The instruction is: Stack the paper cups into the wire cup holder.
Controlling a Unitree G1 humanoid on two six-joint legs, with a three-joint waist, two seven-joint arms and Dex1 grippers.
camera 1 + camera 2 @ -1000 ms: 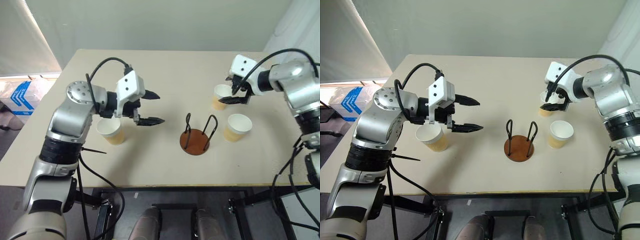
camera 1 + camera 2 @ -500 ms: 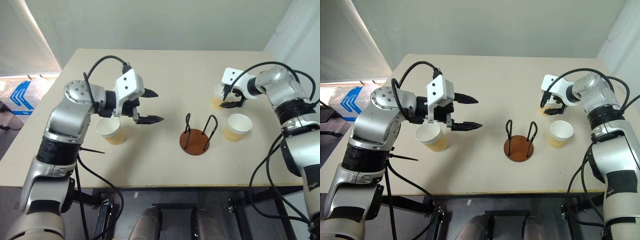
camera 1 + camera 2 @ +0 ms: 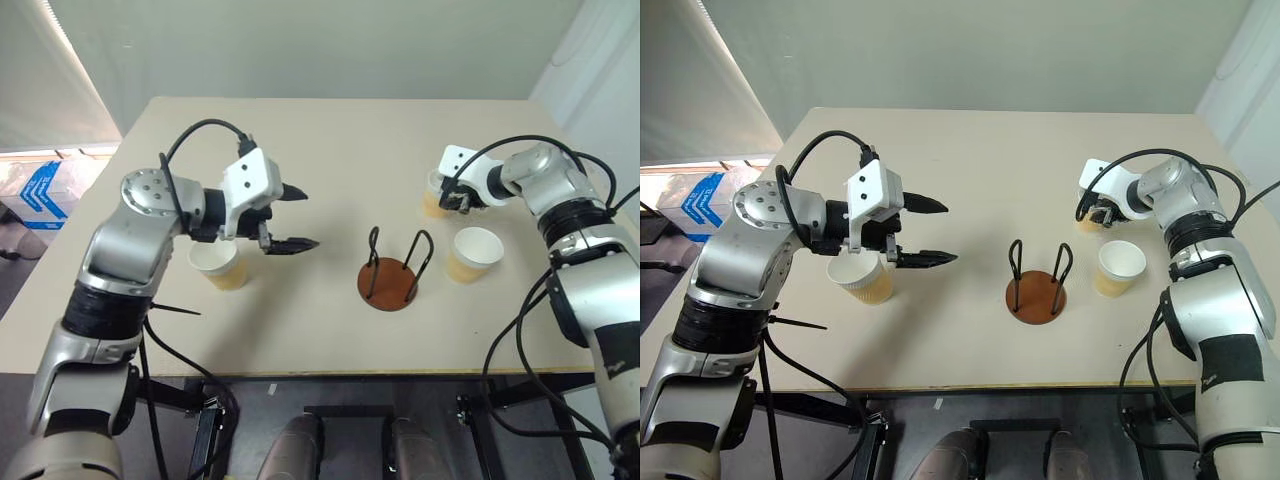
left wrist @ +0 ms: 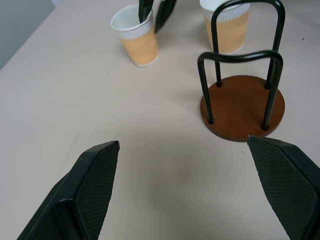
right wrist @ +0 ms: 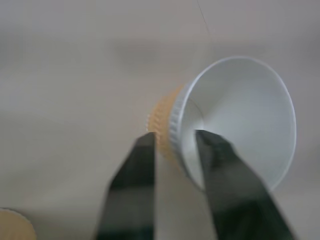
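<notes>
My right wrist view shows what the head views hide: my right claw (image 5: 172, 145) pinching the white rim of the far cup (image 5: 225, 120), one finger inside and one against its ribbed tan outside. A second ago that claw stood spread above the cup. My left claw (image 3: 292, 217) hangs spread wide above the bench (image 3: 330, 140), a second cup (image 3: 217, 264) just behind it, the wire holder (image 3: 390, 282) with its round brown base ahead of it, and the third cup (image 3: 470, 253) beyond.
</notes>
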